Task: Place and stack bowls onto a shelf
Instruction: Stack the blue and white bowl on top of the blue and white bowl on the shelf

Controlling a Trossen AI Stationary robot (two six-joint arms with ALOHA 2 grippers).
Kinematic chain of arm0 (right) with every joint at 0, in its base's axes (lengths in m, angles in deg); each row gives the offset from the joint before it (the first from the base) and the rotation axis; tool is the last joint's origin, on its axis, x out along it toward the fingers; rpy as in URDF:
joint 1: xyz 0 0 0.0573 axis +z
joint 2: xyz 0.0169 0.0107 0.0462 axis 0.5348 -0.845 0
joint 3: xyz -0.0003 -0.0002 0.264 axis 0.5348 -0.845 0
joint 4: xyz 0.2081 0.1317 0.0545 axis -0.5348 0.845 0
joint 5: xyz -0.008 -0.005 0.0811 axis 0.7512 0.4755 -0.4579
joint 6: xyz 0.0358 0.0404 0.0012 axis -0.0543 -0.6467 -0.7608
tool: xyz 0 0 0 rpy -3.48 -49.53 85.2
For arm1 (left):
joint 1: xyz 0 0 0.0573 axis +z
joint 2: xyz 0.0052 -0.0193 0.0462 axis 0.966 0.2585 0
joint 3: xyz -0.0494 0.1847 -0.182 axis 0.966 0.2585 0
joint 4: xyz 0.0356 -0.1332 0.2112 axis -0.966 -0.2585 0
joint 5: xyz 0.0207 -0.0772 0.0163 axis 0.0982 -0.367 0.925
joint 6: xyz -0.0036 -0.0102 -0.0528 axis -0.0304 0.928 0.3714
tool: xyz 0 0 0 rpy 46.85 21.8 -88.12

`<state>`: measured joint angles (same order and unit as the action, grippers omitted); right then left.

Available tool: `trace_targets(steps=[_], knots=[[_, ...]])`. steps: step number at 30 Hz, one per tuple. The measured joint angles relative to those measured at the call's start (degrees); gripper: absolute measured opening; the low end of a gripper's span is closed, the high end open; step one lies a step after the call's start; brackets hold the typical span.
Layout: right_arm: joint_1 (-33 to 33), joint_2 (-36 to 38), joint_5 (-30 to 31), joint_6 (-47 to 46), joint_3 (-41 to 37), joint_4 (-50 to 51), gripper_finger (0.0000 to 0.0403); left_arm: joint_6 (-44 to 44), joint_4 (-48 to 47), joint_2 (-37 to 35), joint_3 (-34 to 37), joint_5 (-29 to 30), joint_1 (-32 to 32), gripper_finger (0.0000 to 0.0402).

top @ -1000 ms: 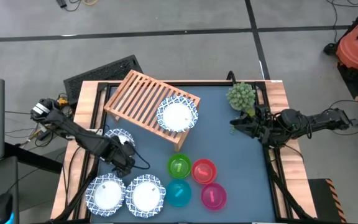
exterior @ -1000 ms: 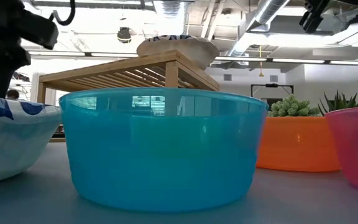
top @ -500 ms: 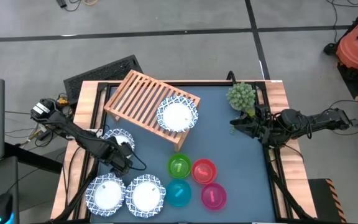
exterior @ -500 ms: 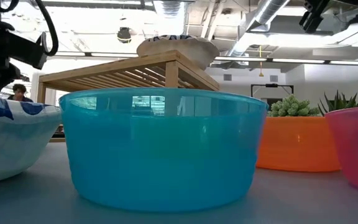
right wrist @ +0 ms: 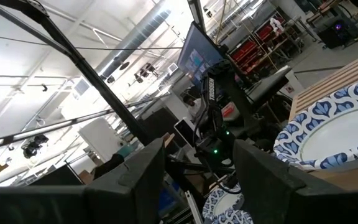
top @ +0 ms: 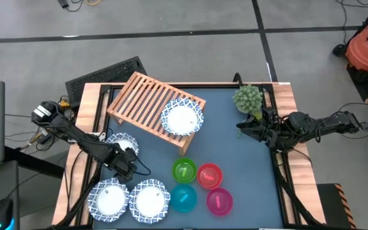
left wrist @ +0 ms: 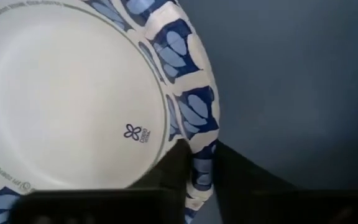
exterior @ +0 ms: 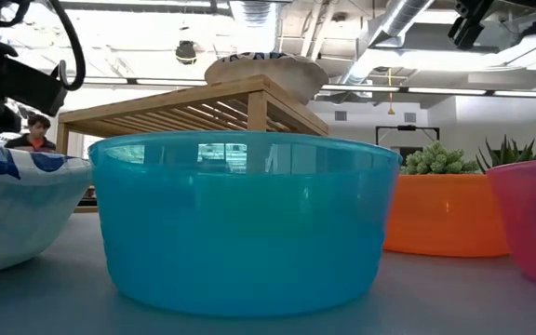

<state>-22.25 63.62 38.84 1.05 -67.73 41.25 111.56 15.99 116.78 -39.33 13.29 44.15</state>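
Bowls are being gathered: the left gripper (top: 128,167), spread wide a second ago, is now pinching the rim of the patterned bowl (left wrist: 73,93) near the desk's left edge, while the right gripper (top: 243,128) is waiting open beside the plant (top: 248,99), leaving the shelf (top: 142,102) unobstructed.

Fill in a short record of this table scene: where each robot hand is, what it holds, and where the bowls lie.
left hand: shut on the rim of a patterned bowl at the table's left edge
right hand: open, empty, waiting beside the plant
shelf: holds one patterned bowl
front of table: two patterned bowls; green, red, teal and magenta bowls
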Motion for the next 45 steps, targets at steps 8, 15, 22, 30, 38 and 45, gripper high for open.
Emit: trace_targets(steps=[8,15,22,30,38,45], knots=[[0.0,0.0,0.0,0.1,0.0,0.0,0.0218,1.1,1.2,0.0,-3.1,-2.6,0.0,0.0007],[0.0,0.0,0.0,0.1,0.0,0.0,0.0218,1.4,1.0,0.0,-8.9,-4.0,0.0,0.0002],[0.0,0.0,0.1,0.6,0.0,0.0,0.0218,4.4,1.0,0.0,-16.5,-5.2,0.5,0.0001],[-1.3,0.0,0.1,0.8,0.0,0.2,0.0218,1.2,0.6,0.0,-26.1,-4.0,0.6,0.0001],[-4.0,0.0,0.1,0.6,0.0,0.2,0.0218,-3.9,0.4,0.0,-36.5,-4.9,0.6,0.0001],[-4.3,0.0,0.1,0.5,0.0,0.2,0.0218,-10.0,-1.4,0.0,-47.6,-1.7,0.7,0.0001]])
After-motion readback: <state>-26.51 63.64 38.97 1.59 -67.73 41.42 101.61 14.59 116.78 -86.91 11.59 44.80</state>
